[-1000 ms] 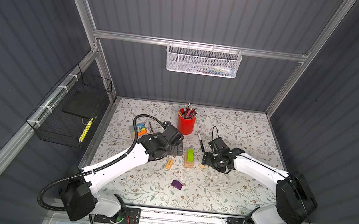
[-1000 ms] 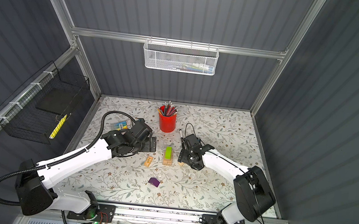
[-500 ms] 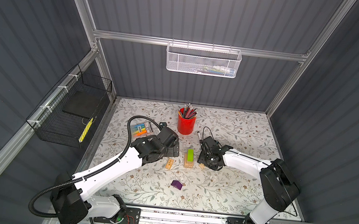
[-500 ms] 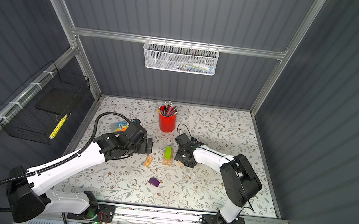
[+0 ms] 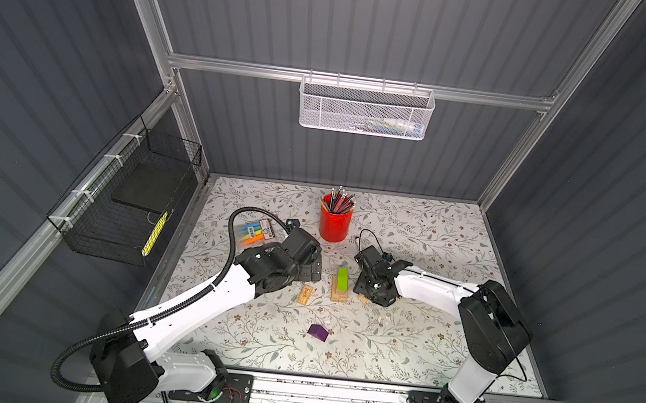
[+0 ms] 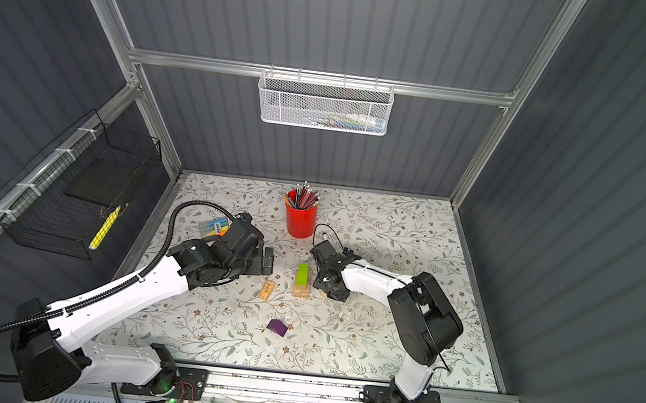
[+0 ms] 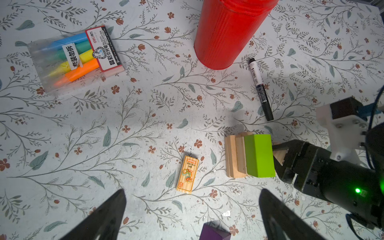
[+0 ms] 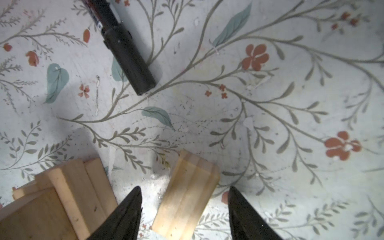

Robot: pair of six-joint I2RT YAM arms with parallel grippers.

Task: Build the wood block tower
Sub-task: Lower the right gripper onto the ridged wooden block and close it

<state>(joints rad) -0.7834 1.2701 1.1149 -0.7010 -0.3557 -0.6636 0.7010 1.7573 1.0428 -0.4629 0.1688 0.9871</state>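
Two fingers point(image 8: 124, 214) of the right pincer point(image 8: 184, 188) straddle a loose tan block point(image 8: 187, 197), one along each long side. Table point(image 8: 270, 83) shows in both gaps, so the jaws are apart, not yet clamped. The block lies flat, its long axis roughly along the fingers and slightly skewed; a squeeze would take its short width. Just beside it, on the left arm's side, stands the tower point(image 5: 339, 290): tan bricks with a green block point(image 5: 342, 278) on top. The right arm is plainly nearer. The left pincer point(image 7: 192, 207) is spread wide and empty, hovering near a printed block point(image 7: 187, 174) and the purple block point(image 7: 215, 233). Likely next: close, lift, and carry the block the short way onto the green.
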